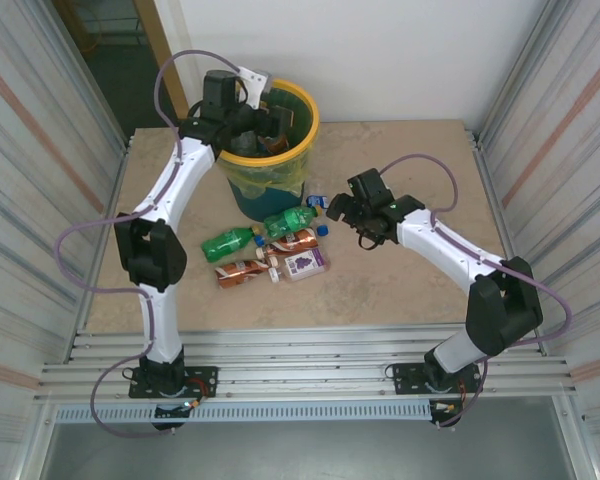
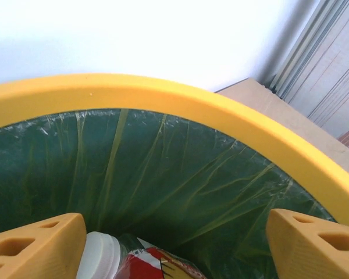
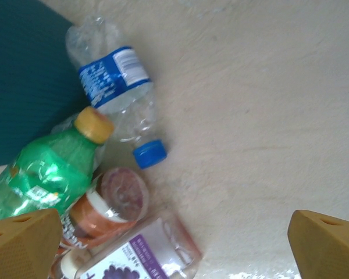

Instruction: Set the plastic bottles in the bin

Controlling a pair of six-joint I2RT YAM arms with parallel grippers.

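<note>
The left gripper (image 2: 174,226), jaws spread wide, hangs over the bin (image 1: 307,115) near the far edge of the table (image 1: 410,290) with a white-capped bottle (image 2: 102,256) lying inside, while the right gripper (image 3: 174,232), likewise spread and empty, hovers above the plastic bottles (image 1: 265,250) clustered mid-table.

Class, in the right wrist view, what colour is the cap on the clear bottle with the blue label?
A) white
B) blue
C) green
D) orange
B: the clear bottle with the blue label, lying on the table by the teal bin, ends in a blue cap.
</note>
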